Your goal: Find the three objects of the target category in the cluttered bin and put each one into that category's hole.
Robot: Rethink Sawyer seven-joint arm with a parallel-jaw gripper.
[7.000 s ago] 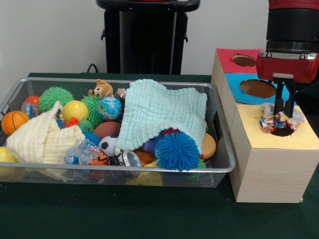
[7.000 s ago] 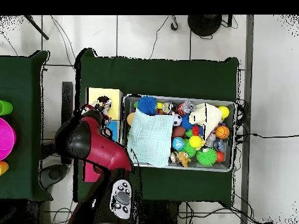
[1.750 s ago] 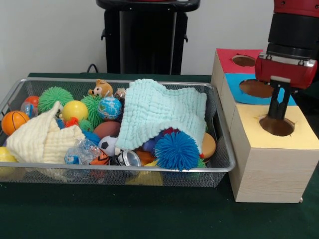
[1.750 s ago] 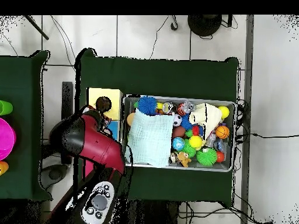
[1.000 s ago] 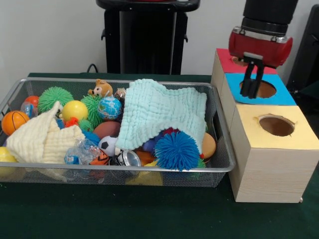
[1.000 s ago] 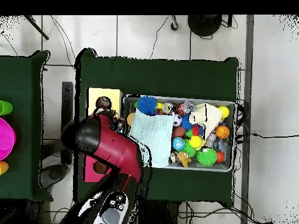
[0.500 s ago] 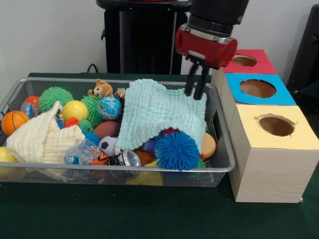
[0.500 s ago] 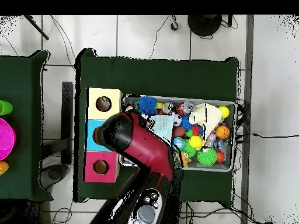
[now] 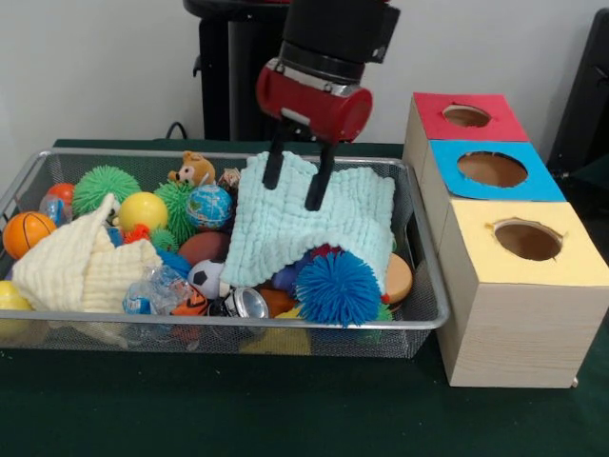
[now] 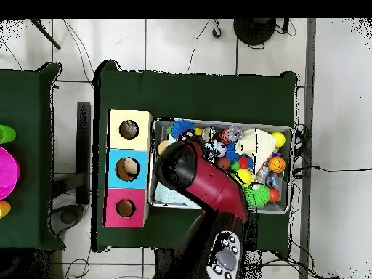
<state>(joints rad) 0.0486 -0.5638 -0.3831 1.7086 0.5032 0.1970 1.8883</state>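
No blotched cloth pieces were visible. Silver wire-mesh bin (image 9: 419,314) sat on dark green worktop (image 9: 285,409), packed w/ balls & toys. Just beside it stood the pale wooden box; its yellow-surround round hole (image 9: 528,240) was nearest the front camera. Red & black gripper (image 9: 296,179) hung over the mint-green waffle cloth (image 9: 285,228) in the bin, jaws apart, holding nothing.

The mint-green waffle cloth (image 9: 309,219) blankets the wire basket's right part; balls crowd its left. The yellow-surround hole (image 9: 528,240) lies open, unobstructed from above.
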